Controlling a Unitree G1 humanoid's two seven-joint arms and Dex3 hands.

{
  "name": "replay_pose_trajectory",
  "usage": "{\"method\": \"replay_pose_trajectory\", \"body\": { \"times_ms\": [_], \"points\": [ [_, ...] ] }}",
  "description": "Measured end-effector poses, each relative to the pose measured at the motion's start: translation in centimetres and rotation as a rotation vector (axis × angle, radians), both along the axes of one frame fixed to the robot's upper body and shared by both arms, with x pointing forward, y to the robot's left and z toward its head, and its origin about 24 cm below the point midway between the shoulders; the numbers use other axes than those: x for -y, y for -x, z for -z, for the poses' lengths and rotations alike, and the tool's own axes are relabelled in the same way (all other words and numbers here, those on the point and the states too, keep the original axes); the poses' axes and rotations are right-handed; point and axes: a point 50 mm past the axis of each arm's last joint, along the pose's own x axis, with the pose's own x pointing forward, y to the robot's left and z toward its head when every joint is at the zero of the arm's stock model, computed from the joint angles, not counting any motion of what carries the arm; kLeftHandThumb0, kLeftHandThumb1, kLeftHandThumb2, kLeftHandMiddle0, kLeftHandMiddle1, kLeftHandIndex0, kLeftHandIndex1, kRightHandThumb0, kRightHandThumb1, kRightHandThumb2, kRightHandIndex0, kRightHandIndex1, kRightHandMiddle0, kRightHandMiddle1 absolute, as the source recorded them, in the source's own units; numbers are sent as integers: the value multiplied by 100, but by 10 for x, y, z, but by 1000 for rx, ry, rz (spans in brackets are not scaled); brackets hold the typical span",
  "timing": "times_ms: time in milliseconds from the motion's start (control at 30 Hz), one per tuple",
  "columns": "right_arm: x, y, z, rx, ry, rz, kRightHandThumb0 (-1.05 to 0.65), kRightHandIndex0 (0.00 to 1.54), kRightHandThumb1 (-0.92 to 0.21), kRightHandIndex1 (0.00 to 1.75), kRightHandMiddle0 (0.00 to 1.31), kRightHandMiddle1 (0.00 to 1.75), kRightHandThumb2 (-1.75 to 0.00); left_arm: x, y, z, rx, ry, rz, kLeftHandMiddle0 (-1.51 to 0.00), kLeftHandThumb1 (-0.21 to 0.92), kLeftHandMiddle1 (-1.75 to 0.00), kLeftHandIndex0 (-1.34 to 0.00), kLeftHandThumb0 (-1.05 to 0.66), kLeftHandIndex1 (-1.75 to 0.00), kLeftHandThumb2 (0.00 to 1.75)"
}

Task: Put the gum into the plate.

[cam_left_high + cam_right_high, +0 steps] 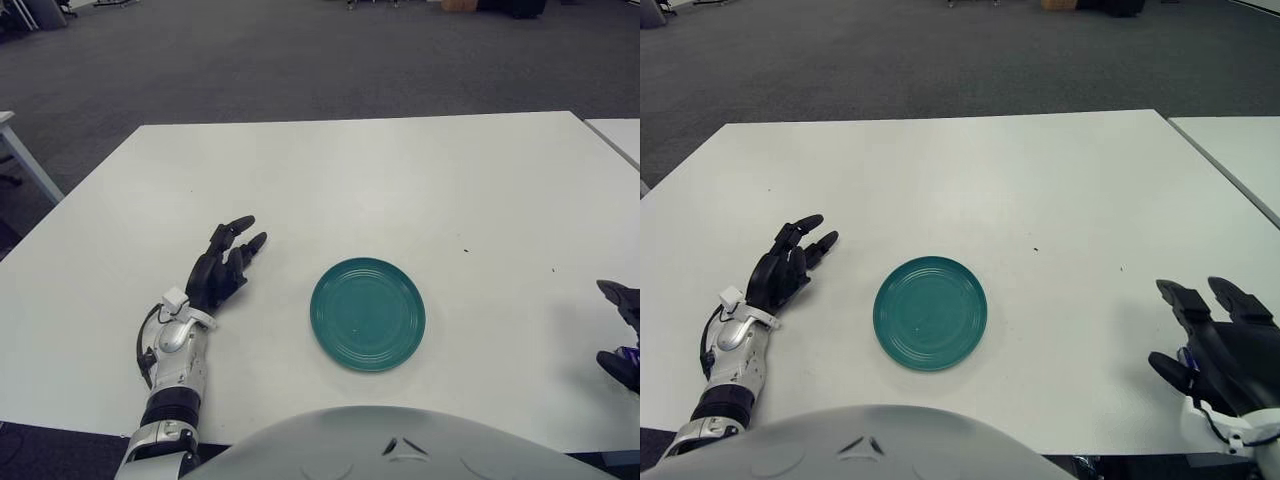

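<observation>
— Left eye view: what do you have?
— I see the teal plate (pixel 367 314) bare on the white table (pixel 350 180). The left hand (pixel 222 266) shows left of it, fingers stretched apart, holding nothing.
— And the gum?
— I can't find it for certain.
— Right eye view?
— The right hand (pixel 1220 345) is at the table's right front edge, fingers spread; a small bluish bit (pixel 1183 355) shows between them, but I can't tell what it is.

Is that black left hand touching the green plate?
Apart. In the left eye view, bare white table shows between the left hand and the plate; its fingers point forward past the plate.
</observation>
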Motion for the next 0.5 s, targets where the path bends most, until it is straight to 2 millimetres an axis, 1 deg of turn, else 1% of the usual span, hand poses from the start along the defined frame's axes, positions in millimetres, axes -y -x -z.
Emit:
{"method": "replay_pose_trajectory", "body": {
  "times_ms": [300,500],
  "points": [
    [20,18,21,-63,-16,127,-100,11,-92,1,0,31,-90,-5,0,0,-2,-4,-7,-54,92,-3,0,-88,-84,81],
    [24,24,31,-74,-29,180,-100,12,-92,1,0,32,-89,-6,0,0,-6,0,-7,-54,92,-3,0,-88,-84,81]
  ]
}}
